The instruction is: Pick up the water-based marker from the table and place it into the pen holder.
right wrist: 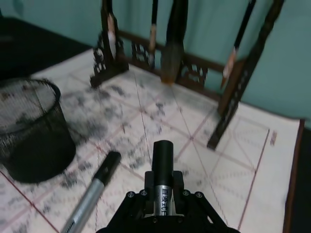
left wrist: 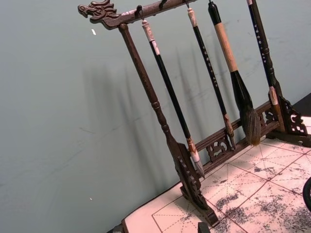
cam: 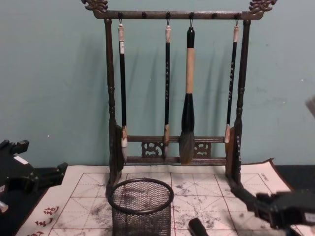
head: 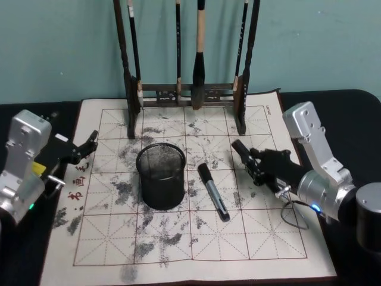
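The right gripper point(head: 255, 164) is clamped on a black-capped, silver-barrelled marker point(right wrist: 163, 165), low over the right part of the cream, red-gridded calligraphy mat point(head: 262, 238) on the dark tabletop point(head: 345, 101). A second black-capped grey marker point(head: 213, 192) lies flat on the mat, between that gripper and the round black wire-mesh pen holder point(head: 161, 176), which stands upright mid-mat. Behind stands a tall dark wooden brush rack point(cam: 110, 98). The left gripper point(head: 86, 146) sits by the mat's left edge; apart or together, I cannot tell.
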